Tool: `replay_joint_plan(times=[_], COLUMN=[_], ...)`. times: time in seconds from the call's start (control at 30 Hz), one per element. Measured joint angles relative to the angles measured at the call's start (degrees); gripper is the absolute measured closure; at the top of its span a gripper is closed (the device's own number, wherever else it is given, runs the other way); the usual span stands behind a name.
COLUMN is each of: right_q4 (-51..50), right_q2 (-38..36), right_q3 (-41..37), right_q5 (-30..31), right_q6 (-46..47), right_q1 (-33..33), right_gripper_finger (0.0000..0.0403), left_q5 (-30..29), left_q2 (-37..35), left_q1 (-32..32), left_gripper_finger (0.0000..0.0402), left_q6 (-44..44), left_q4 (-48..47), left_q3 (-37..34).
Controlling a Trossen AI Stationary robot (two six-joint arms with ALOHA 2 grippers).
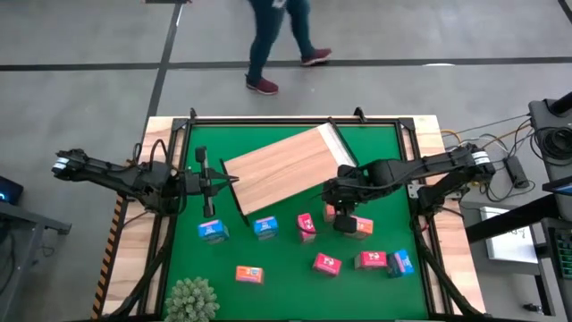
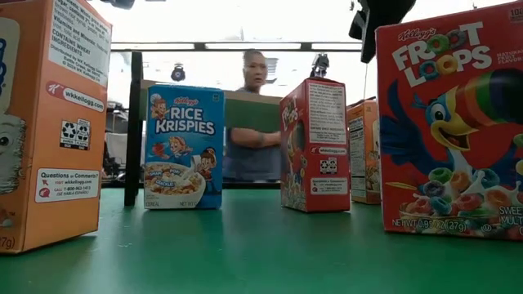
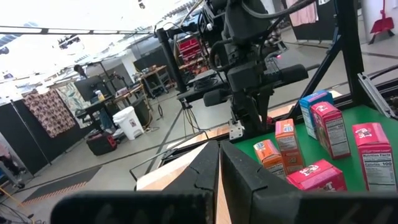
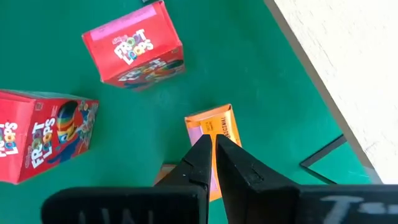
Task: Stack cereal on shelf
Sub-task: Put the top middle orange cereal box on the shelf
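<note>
Bright overhead light, blown-out background, soft shadows

Below the dark arm [image 2: 377, 18] at top, jaws unseen: Froot Loops box [image 2: 448, 122] upright, orange box [image 2: 364, 151] behind, red box [image 2: 315, 145] beside, Rice Krispies box [image 2: 184, 147] farther off. Person [image 2: 252, 122] beyond.

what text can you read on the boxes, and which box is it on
"RICE KRISPIES": blue box.
"Kellogg's FROOT LOOPS": big red box, low view.
"FROOT LOOPS": two red boxes, right wrist view.
"ORIGINAL": orange box under the right gripper.
"Questions or Comments?": orange box side.
Nutrition panels and other fine print: too small to read.
</note>
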Motion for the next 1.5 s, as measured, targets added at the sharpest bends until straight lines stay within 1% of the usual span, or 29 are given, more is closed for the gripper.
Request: replay_joint_plan(times=[0.1, 0.17, 0.3, 0.43, 0.53, 0.67, 0.77, 1.0, 1.27, 1.37, 1.5], right_q4=[-0.1, 0.0, 0.0, -0.5, -2.1, -2.8, -2.7, -2.8, -2.3, -2.2, -2.0], right_q2=[-0.2, -0.2, 0.0, 0.2, 0.9, 2.4, 3.7, 6.1, 7.5, 8.0, 7.9], right_q3=[0.0, 0.0, 0.0, -0.1, -0.2, -0.6, -1.3, -3.4, -4.0, -4.0, -4.0], right_q5=[0.0, 0.1, 2.2, 3.1, 3.1, 3.0, 2.6, -0.3, 0.5, 0.9, 1.1], right_q6=[0.4, 0.6, 2.6, 1.9, 0.0, -1.6, -2.3, -3.2, -3.4, -3.4, -2.6], right_q1=[0.0, -0.2, -0.3, -0.3, -0.3, -0.2, -0.1, -0.2, -0.2, -0.2, -0.2], right_gripper_finger=[0.0364, 0.0340, 0.0277, 0.0208, 0.0167, 0.0134, 0.0125, 0.0131, 0.0135, 0.0144, 0.0175], left_q5=[0.0, 0.0, 0.0, 0.0, 0.0, 0.0, 0.0, 0.0, 0.0, 0.0, 0.0], left_q2=[0.0, 0.0, 0.1, 0.1, 0.1, 0.1, 0.1, 0.1, 0.1, 0.2, 0.3], left_q1=[0.0, 0.0, 0.0, 0.0, 0.0, 0.0, 0.0, 0.0, 0.0, 0.0, 0.0], left_gripper_finger=[0.0402, 0.0402, 0.0402, 0.0402, 0.0402, 0.0402, 0.0402, 0.0402, 0.0402, 0.0402, 0.0402], left_q6=[0.0, 0.0, 0.0, 0.0, 0.0, 0.1, 0.3, 0.3, 0.5, 0.5, 0.8], left_q4=[0.0, 0.0, 0.1, 0.1, 0.1, 0.1, 0.1, -0.2, -0.7, -1.0, -0.9], left_q3=[0.0, 0.0, 0.0, 0.0, 0.0, 0.0, 0.0, 0.0, 0.0, 0.0, 0.0])
